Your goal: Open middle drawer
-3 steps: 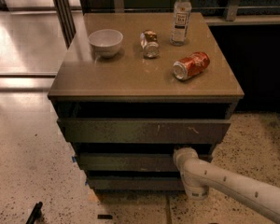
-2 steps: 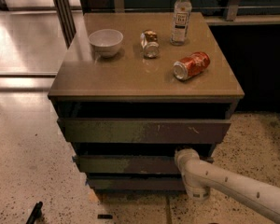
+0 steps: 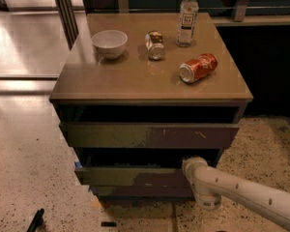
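Observation:
The middle drawer [image 3: 130, 176] is the wide, plain dark brown front below the taller scratched front [image 3: 150, 135]. It stands out a little from the cabinet, with a dark gap above it. Its inside is hidden. My gripper [image 3: 190, 167] is at the right end of this drawer front, at its top edge, hidden behind the white wrist. The white arm [image 3: 246, 192] reaches in from the lower right.
On the cabinet top [image 3: 135, 81] stand a white bowl [image 3: 109, 43], a small tipped can [image 3: 155, 45], a water bottle [image 3: 187, 16] and a red can on its side [image 3: 198, 67]. The thin bottom front [image 3: 140, 192] sits just above the speckled floor [image 3: 29, 178].
The middle drawer front has come out a little toward the camera, and the wrist has moved slightly back with it.

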